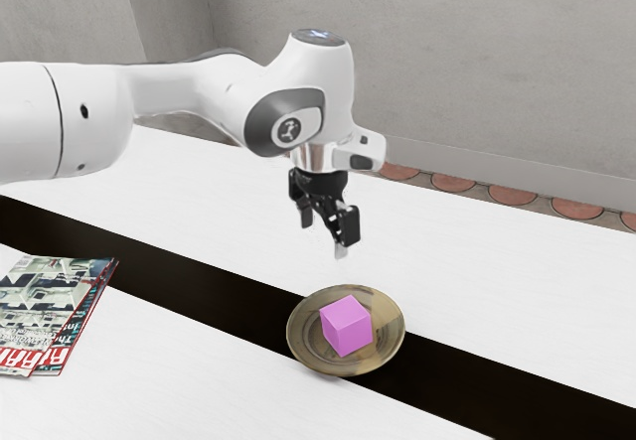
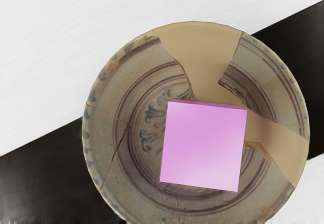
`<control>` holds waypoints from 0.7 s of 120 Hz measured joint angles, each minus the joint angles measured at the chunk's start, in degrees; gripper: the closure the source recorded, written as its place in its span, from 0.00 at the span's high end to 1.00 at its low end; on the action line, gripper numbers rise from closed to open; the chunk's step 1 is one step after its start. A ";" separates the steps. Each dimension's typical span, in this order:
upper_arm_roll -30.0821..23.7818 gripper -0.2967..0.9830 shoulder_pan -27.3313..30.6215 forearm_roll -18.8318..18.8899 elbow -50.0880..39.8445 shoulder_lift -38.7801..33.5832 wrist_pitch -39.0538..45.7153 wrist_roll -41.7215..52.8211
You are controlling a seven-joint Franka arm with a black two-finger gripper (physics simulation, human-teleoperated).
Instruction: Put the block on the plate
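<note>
See the pink block [image 1: 346, 325] on the plate [image 1: 306, 337], near its middle, likely cradled against sliding. Farther up, toward twelve o'clock in the exterior view, find the gripper [image 1: 324, 233], empty with fingers apart, probably held high for clearance.

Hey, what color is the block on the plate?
The block is pinkish purple, plain on the faces that show; best seen in the wrist view.
</note>
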 joint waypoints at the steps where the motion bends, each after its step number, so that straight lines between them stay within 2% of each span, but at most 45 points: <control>1: 0.01 0.77 0.08 0.02 0.01 -0.13 -0.09 0.00; 34: 1.61 0.77 2.75 0.93 1.64 -2.22 -2.92 0.03; 84: 6.83 0.77 7.29 0.23 10.75 -3.90 -11.13 0.41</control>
